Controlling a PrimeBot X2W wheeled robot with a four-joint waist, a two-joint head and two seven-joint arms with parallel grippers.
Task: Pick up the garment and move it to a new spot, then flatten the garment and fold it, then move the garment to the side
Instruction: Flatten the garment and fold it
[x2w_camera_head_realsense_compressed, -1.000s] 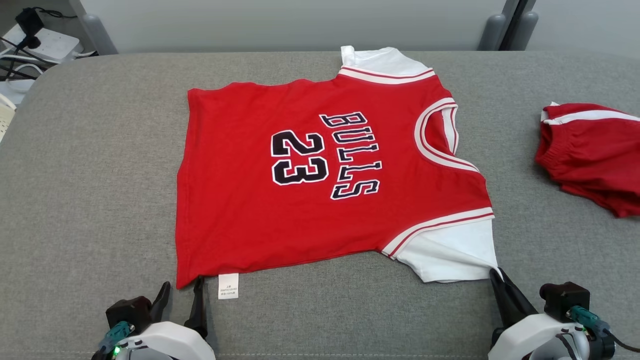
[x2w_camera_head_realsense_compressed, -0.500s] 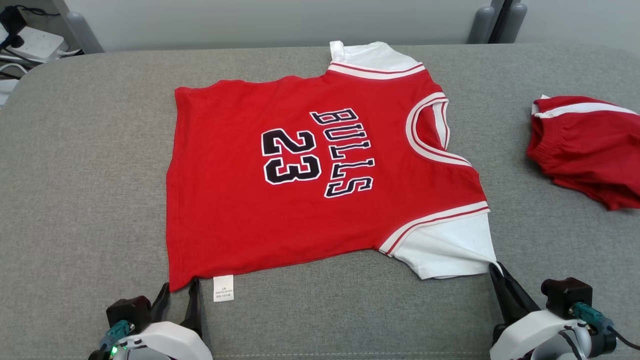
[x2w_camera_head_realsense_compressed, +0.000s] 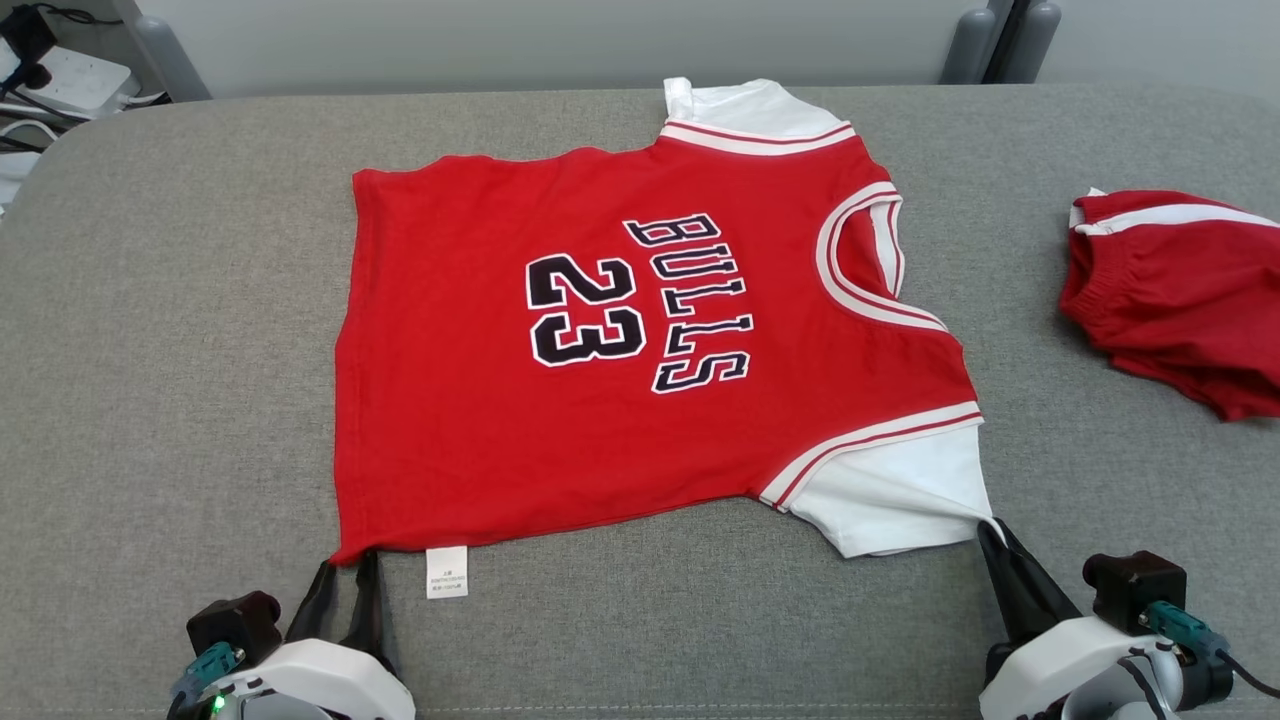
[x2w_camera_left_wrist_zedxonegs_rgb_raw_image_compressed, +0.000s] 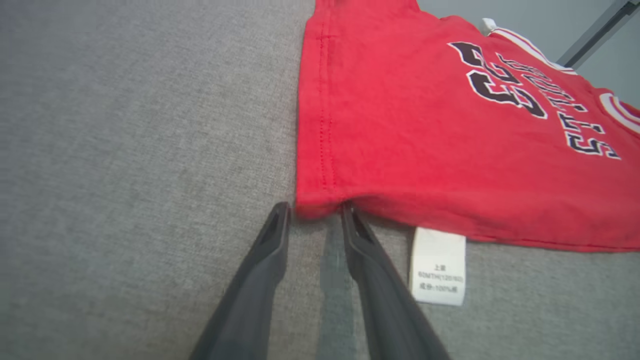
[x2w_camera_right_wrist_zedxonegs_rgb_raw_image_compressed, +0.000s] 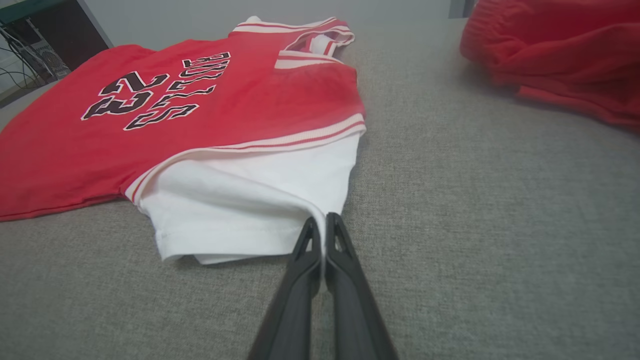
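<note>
A red "BULLS 23" jersey (x2w_camera_head_realsense_compressed: 600, 400) with white sleeves lies spread flat on the grey cushioned surface (x2w_camera_head_realsense_compressed: 180, 350), neck to the right. My left gripper (x2w_camera_head_realsense_compressed: 346, 568) is at the jersey's near-left hem corner. In the left wrist view the left gripper (x2w_camera_left_wrist_zedxonegs_rgb_raw_image_compressed: 314, 212) is open, its fingertips straddling the red corner of the jersey (x2w_camera_left_wrist_zedxonegs_rgb_raw_image_compressed: 425, 125), next to the white care label (x2w_camera_left_wrist_zedxonegs_rgb_raw_image_compressed: 439, 265). My right gripper (x2w_camera_head_realsense_compressed: 988, 530) is shut on the corner of the near white sleeve (x2w_camera_head_realsense_compressed: 900, 490). The right wrist view shows the right gripper (x2w_camera_right_wrist_zedxonegs_rgb_raw_image_compressed: 321, 222) pinching the sleeve (x2w_camera_right_wrist_zedxonegs_rgb_raw_image_compressed: 240, 200).
Folded red shorts (x2w_camera_head_realsense_compressed: 1170, 290) with white trim lie at the right, also in the right wrist view as a red heap (x2w_camera_right_wrist_zedxonegs_rgb_raw_image_compressed: 560, 55). A power strip and cables (x2w_camera_head_realsense_compressed: 70, 75) sit beyond the far-left corner. A pale wall runs behind the surface.
The left gripper's fingers have drawn closer together around the hem corner. The right gripper stays shut on the sleeve. The head camera has shifted slightly.
</note>
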